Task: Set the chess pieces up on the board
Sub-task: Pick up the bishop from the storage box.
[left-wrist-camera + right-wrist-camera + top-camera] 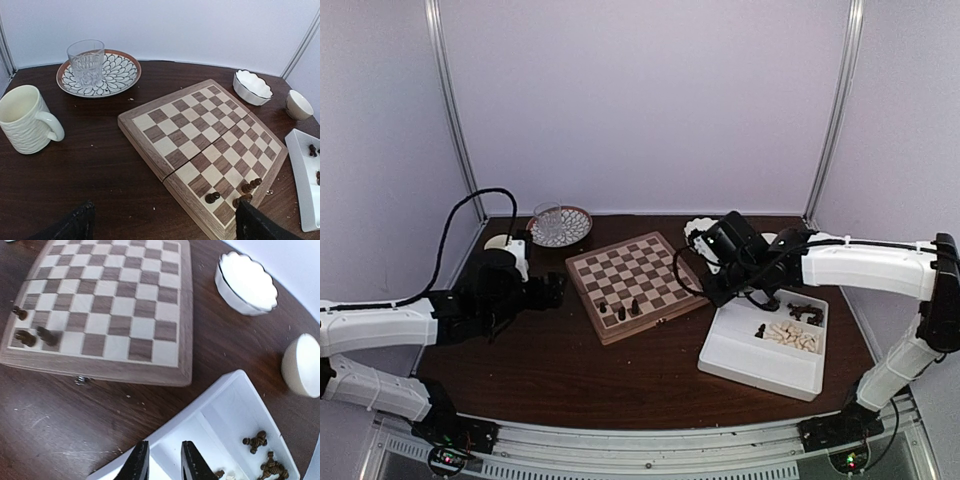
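The checkered board [635, 283] lies at the table's middle, with three dark pieces [620, 310] along its near edge; they also show in the left wrist view [212, 197] and the right wrist view [46, 334]. More dark pieces [806, 312] and cream pieces [794, 335] lie in the white divided tray [750, 366]. My right gripper [164, 462] is nearly closed and empty above the tray's near-left part [220, 405], beside the board's right edge. My left gripper [165, 222] is open and empty, well above the table left of the board [200, 145].
A cream mug [22, 120] and a patterned plate [117, 75] holding a glass [86, 61] stand at the back left. A white scalloped bowl [246, 282] and a small white cup [301, 365] stand behind the tray.
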Robot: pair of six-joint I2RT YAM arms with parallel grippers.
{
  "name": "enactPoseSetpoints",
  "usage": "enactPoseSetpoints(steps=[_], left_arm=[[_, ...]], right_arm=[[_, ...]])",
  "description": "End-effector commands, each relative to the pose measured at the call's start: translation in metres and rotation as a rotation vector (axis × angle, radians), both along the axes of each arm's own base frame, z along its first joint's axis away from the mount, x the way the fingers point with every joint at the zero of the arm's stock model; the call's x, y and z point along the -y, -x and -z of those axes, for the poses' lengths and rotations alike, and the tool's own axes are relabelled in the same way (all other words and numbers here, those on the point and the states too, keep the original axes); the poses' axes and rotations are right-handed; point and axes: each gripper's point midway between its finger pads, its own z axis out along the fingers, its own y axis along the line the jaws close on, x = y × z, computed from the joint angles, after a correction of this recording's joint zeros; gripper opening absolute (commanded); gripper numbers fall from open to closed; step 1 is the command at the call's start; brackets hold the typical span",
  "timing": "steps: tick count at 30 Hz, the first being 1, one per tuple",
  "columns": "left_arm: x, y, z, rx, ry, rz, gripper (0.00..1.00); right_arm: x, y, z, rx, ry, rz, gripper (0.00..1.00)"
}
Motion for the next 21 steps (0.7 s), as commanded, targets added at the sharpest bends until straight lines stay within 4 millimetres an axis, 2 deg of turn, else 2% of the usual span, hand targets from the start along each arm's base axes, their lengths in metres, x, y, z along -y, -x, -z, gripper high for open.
enactPoseSetpoints(steps=[1,5,8,13,15,18,21], left_arm=[[0.021,-0.003,-0.011,0.021,0.020,0.099,0.98],[0.040,-0.003,-0.003,0.001,-0.008,0.193,0.97],[0.056,-0.001,0.004,0.000,-0.027,0.275,0.98],[0.080,0.008,0.012,0.011,-0.053,0.381,0.98],[0.084,0.009,0.012,0.028,-0.073,0.405,0.98],[0.082,0.009,0.011,0.052,-0.097,0.409,0.98],[0.082,0.011,0.008,0.070,-0.090,0.421,0.98]], right_arm=[[0.030,-0.009,0.015,0.030,-0.080,0.168,0.24],[0.051,-0.008,0.036,-0.043,-0.050,0.254,0.21],[0.059,-0.006,0.047,-0.054,-0.049,0.300,0.20],[0.067,-0.004,0.054,-0.045,-0.067,0.345,0.19],[0.072,-0.005,0.056,-0.027,-0.044,0.361,0.19],[0.099,-0.012,0.057,0.006,0.069,0.448,0.19],[0.117,-0.014,0.071,-0.034,0.087,0.505,0.19]])
